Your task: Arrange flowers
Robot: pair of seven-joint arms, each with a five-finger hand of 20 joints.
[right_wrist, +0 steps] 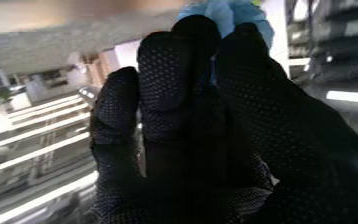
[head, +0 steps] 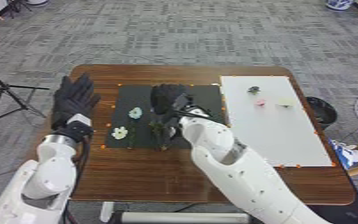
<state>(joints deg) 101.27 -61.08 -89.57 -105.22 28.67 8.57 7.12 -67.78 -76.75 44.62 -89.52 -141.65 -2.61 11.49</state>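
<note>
**Approx. 1/2 way thru arranging, w/ 1 bloom in hand**

Under both hands, brown table. To right of R hand, white board, prob. the goal. Directly beneath R hand, black mat, prob. the supply side. Well off to left of R hand, over table's side edge, L hand: released, fingers straight, nothing in grasp, apparently just waiting.

R hand itself: grasping, by the look of it, w/ blue petals pinched at fingertips. Stem hidden, so can't tell how firm or how straight.

Just left of R hand, on mat: blue flower, then white flower, a bit nearer robot. Both flat, prob. both left to do. Well right of R hand, on board: pale bloom, dark bloom farther from robot, pink bloom betw. the 2. Too small to ID exactly, but prob. 3 done.

Left, at a guess: pinched bloom over to board, then 2 more. Main risk: petals slipping or bending en route.
</note>
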